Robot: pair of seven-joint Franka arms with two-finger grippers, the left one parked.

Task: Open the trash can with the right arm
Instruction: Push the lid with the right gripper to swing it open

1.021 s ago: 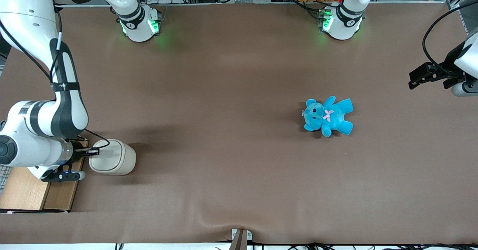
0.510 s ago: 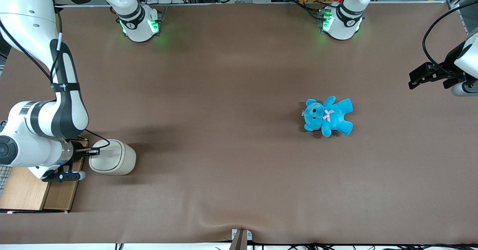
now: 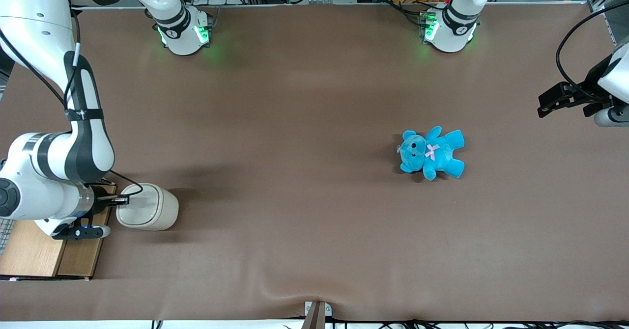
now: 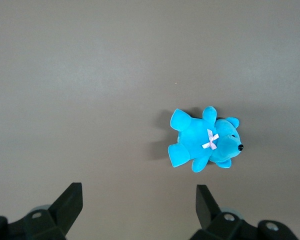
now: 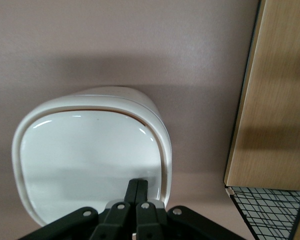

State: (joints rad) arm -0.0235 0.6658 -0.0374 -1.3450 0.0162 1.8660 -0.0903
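Largest first: the right arm (image 3: 59, 162), bent low at the working arm's end of the table, wrist down beside the wooden box (image 3: 46, 248) with its wire mesh (image 5: 270, 210) panel. Box just beside the gripper, close enough to limit any sideways swing.

Next in size, the trash can (image 3: 147, 206): cream-white, rounded-square, standing directly under and ahead of the gripper, touching or nearly touching the fingertips at the lid's near rim. Lid (image 5: 90, 165) flat, glossy, seated shut, with a thin dark seam showing along the rim farthest from the gripper.

Likely handling, judged from the look: light, hollow plastic, stiff but thin-walled, smooth enough to slip. Probably easy to shove across the brown cloth or tip if pushed sideways instead of down. Not fragile, though a hard jab could skid the whole bin away. Best contact probably on the lid edge nearest the fingertips, pressed straight down if a push-lid, or hooked under the rim if hinged; hinge side not clear.

Smallest: the gripper (image 5: 137, 186), 2 slim black fingers pressed together with no gap, holding nothing, tips resting over the lid's near edge.

Well away from the gripper, toward the parked arm's end: a blue teddy bear (image 3: 431, 152), no part in this.
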